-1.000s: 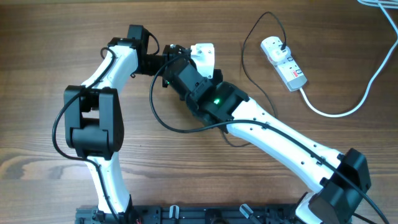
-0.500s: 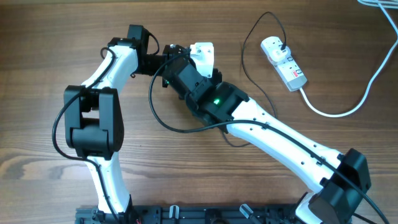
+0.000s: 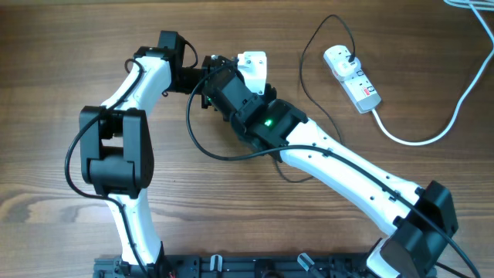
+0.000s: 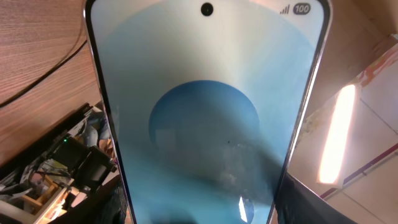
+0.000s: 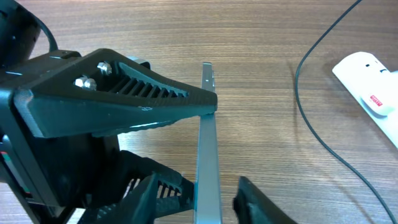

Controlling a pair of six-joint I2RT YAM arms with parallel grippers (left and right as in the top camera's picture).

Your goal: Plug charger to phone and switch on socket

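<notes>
Your left gripper (image 4: 199, 214) pinched the phone (image 4: 205, 112), seemingly by its edges; I couldn't tell how the right gripper (image 5: 205, 199) jaws stood. You needed the phone between the right gripper's fingers before closing them.

The white-and-black right arm (image 3: 332, 158) has edged slightly toward the far edge of the surface, and the slack loop of the thin black charger cable (image 3: 188, 122) beneath it has stayed as it was.
</notes>
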